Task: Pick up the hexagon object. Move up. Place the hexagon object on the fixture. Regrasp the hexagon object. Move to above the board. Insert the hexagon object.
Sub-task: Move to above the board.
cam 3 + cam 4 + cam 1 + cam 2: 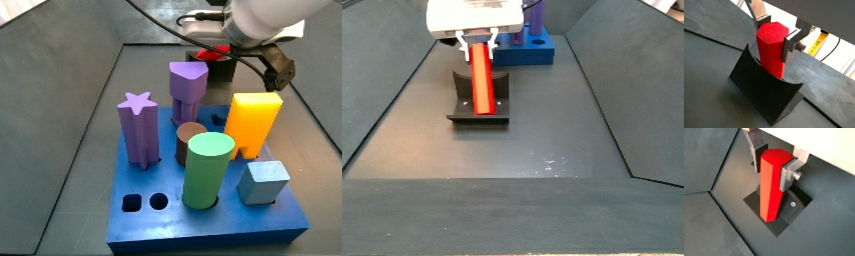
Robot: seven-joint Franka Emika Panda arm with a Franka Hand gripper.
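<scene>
The two-finger gripper with flat silver fingers is pinched on the upper end of the hexagon object, a bright red, smooth-sided hexagonal prism bar, with one plate on each of two opposite faces. In both wrist views the bar slants down below the gripper, its hexagonal top face above the fingertips. The bar's lower end sits at the fixture, a dark bracket with an upright wall on a flat base plate; the bar runs down in front of the wall's curved top edge, and in a wrist view its foot appears to meet the base plate, though actual contact cannot be told.

In a side view the red bar slants down from the gripper over the fixture.

Beyond the gripper lies the board, a flat blue square slab. Its holes hold a purple star-topped column, a purple triangular column, a brown cylinder, a green cylinder, an orange block and a pale blue cube; two small holes near its edge are open.
</scene>
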